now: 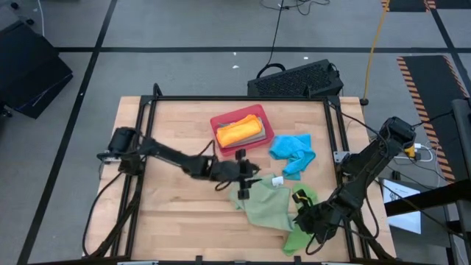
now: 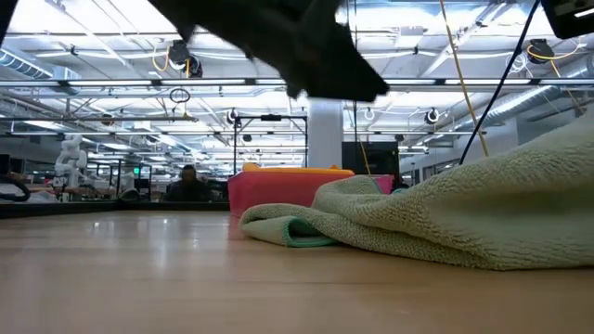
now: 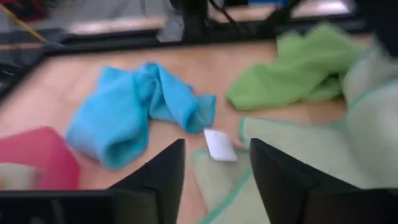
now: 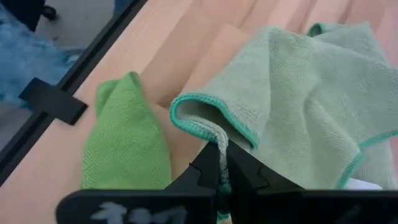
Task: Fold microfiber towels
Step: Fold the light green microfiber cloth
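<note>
The sage green towel [image 4: 298, 106] is pinched at its hem by the closed right claw [image 4: 222, 163]. The left claw [image 3: 214, 165] is held open and empty above the surface [image 1: 173, 125].

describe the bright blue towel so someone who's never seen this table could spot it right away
Find the red tray at the far middle of the wooden table. Just right of it lies the bright blue towel, crumpled, not folded. It is the only blue cloth; its neighbours nearer the front edge are green.

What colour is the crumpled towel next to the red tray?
Bright blue towel, clearest in the left wrist view.
</note>
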